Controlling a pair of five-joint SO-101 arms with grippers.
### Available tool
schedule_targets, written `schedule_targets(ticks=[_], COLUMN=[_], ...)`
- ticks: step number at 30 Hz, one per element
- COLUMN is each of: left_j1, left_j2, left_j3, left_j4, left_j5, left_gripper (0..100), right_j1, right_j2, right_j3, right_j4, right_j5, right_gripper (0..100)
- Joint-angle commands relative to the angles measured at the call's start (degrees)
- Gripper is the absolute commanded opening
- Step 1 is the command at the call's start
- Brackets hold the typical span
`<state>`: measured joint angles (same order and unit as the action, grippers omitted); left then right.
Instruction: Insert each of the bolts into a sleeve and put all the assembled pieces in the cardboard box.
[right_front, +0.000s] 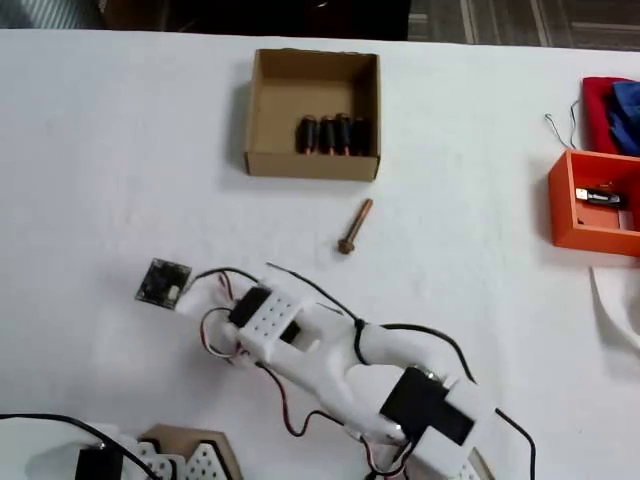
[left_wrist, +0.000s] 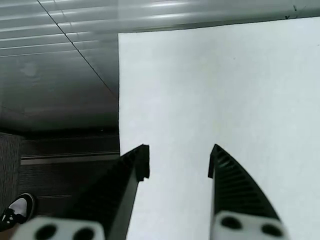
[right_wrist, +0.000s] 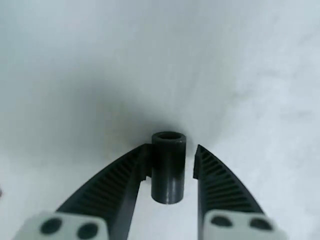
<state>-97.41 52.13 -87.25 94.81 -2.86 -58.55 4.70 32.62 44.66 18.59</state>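
- Cardboard box (right_front: 310, 166) sits at 12 o'clock on the white counter (right_front: 120, 150). A row of assembled pieces (right_front: 335, 135) lies side by side inside it, toward its 4 o'clock corner.
- One brass-coloured bolt (right_front: 355, 227) lies loose on the counter, just off the box's 6 o'clock side and not touching it. Its head points to 7 o'clock and its shank to 1 o'clock.
- Black sleeve (right_wrist: 168, 167) sits between the right fingers (right_wrist: 125, 180), its open bore visible at one end. One finger touches its side and a thin gap shows at the other, so the fingers are partly open and bracket the sleeve without clamping it.
- Left fingers (left_wrist: 235, 180) are spread wide with nothing between them, over bare counter near its edge.
- A white arm (right_front: 330, 345) lies across the counter at 6 o'clock of the bolt, its wrist toward 9 o'clock.
- Orange box (right_front: 565, 215) sits at the counter's 3 o'clock edge.
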Motion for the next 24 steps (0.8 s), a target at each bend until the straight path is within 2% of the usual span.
schedule_targets(ticks=[1,10,17,24], left_j1=[0.09,0.0,0.0,0.0], left_j2=[-0.79,-1.05,-1.05,-1.05], left_j3=[-2.15,-2.15,-2.15,-2.15], left_j4=[-0.62,-0.62,-0.62,-0.7], left_j5=[0.35,0.35,0.35,0.35], left_gripper=[22,22,22,22], right_j1=[0.84,2.15,4.26,4.26], right_j2=[-0.22,0.66,13.32,19.82], right_j3=[-2.2,-2.37,-17.23,-25.49], right_j4=[-1.36,-0.22,14.29,19.65], right_j5=[0.35,0.09,0.35,0.44], right_gripper=[13.9,13.9,14.1,14.1])
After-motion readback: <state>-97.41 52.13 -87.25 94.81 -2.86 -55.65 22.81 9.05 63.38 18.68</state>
